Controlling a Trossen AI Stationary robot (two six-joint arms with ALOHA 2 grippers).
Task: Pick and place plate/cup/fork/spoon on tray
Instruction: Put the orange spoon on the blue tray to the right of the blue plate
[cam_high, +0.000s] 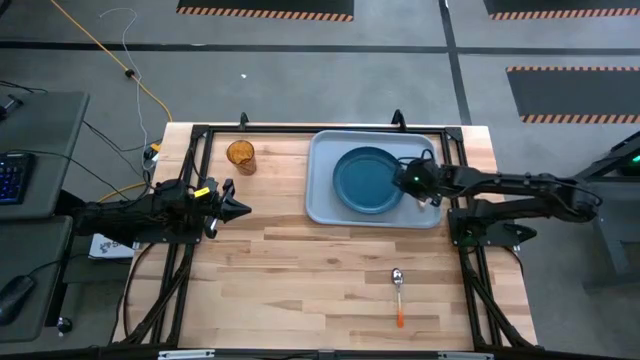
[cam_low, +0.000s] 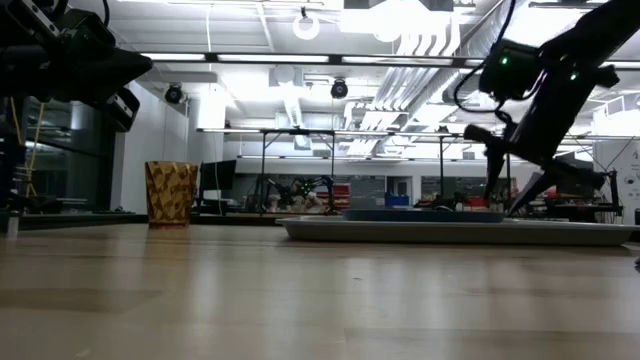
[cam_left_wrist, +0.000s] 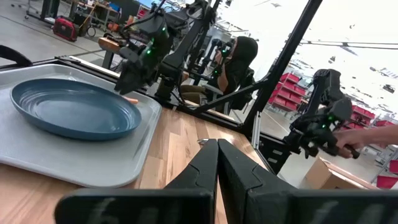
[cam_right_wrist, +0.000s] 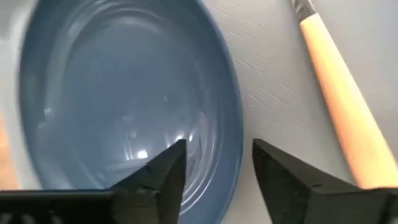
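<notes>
Nearest me, the spoon (cam_high: 398, 288) lies on bare wood: light, slim, slippery, best pinched mid-handle. Right gripper (cam_high: 432, 187) hangs released over the tray (cam_high: 322, 205) beside the plate (cam_high: 366, 180); left gripper (cam_high: 236, 208) is clenched, empty.

A robotics lab or workshop. Grey concrete floor with orange-and-black hazard-striped mats (cam_high: 265, 10), bright strip lights and exposed white ceiling ducts (cam_low: 420, 45), black metal-framed workbenches (cam_low: 300, 165) farther back, red storage bins on shelving (cam_left_wrist: 295, 87), a second dark arm rig (cam_left_wrist: 320, 118) beyond the pale wooden plank table (cam_high: 300, 270).
</notes>
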